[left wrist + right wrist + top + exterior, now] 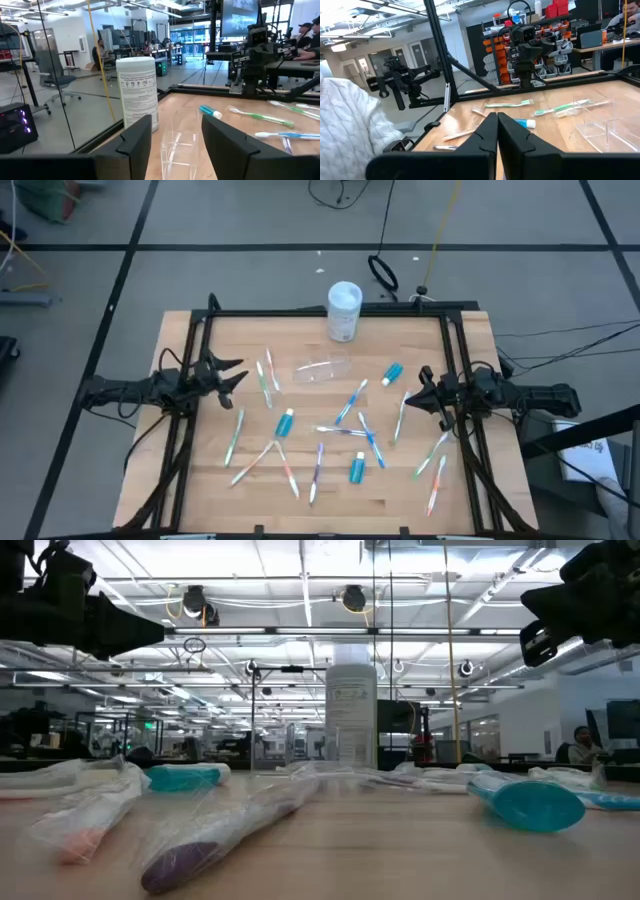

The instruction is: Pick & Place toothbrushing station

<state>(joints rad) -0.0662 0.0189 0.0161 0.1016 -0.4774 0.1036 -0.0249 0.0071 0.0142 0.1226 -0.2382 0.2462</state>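
Observation:
The clear plastic holder stands upright on the wooden table, toward the far middle. Thin toothbrushes (349, 402) with green, orange, blue and purple handles lie scattered flat across the table, with three teal toothpaste tubes (285, 423) among them. My left gripper (238, 372) hovers open at the table's left side and points toward the holder (177, 142), which shows ahead between its fingers, apart from them. At the table's right side my right gripper (414, 392) hovers shut (496, 131) with nothing in it.
A tall white cylindrical tub (344, 310) stands upright at the table's far edge, just behind the holder. A black frame (330, 313) runs along the table's far, left and right edges. A white knitted sleeve (345, 120) shows beside the table in the right wrist view.

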